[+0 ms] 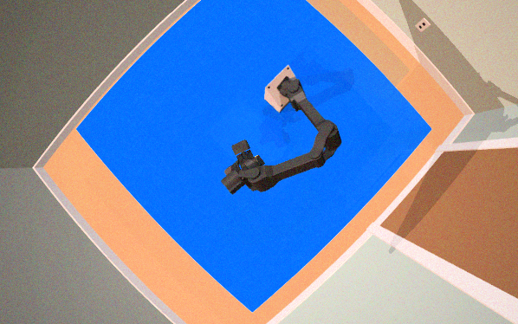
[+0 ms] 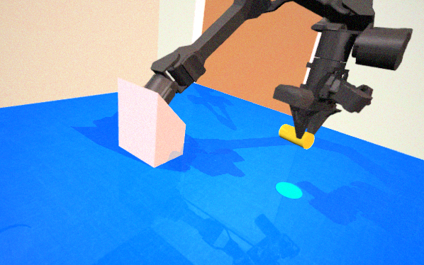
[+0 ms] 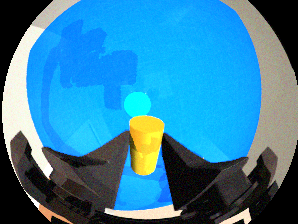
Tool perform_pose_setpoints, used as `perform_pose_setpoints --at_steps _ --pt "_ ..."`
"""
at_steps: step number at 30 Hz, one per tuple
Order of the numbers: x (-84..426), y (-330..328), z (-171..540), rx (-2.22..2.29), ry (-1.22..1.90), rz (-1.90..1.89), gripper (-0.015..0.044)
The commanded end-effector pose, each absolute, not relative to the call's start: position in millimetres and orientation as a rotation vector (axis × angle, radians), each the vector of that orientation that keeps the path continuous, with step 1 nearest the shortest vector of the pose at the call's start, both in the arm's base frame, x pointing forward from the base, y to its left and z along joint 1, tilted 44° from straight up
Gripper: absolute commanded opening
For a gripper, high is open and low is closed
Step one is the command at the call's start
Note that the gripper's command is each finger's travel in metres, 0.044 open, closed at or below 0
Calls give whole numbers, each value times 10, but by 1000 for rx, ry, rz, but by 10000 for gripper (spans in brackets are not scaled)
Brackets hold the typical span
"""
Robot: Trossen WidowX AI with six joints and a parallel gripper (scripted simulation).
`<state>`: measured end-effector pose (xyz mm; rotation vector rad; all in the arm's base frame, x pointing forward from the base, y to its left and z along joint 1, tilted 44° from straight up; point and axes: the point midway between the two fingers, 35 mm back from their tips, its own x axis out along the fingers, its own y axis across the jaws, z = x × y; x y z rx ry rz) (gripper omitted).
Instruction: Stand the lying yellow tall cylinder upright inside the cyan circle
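The yellow cylinder [image 2: 288, 135] [image 3: 144, 155] is held off the blue floor, lying nearly level with its near end dipping slightly in the exterior view. My gripper [image 2: 306, 134] [image 3: 145, 135] is shut on it, with one finger on each side. The cyan circle [image 2: 288, 190] [image 3: 137, 104] lies flat on the floor with nothing standing on it. In the exterior view it is below the cylinder in the picture; in the wrist view it shows just beyond the cylinder's far end. In the top view the arm hides the circle, and the cylinder cannot be made out.
The pale pink base block [image 1: 280, 88] [image 2: 137, 122] carries the arm, which bends out over the blue floor [image 1: 166, 108] [image 2: 65, 198]. Dark arm shadows fall on the floor, some beside the circle. Walls and an orange border surround the blue area.
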<state>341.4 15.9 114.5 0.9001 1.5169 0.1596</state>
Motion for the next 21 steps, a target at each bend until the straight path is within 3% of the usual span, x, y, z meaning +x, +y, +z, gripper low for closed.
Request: perform_pose_setpoints --at_steps 1,21 --pt "3395 179 1099 878 1518 140 105" --pt "3386 230 970 772 1474 63 105"
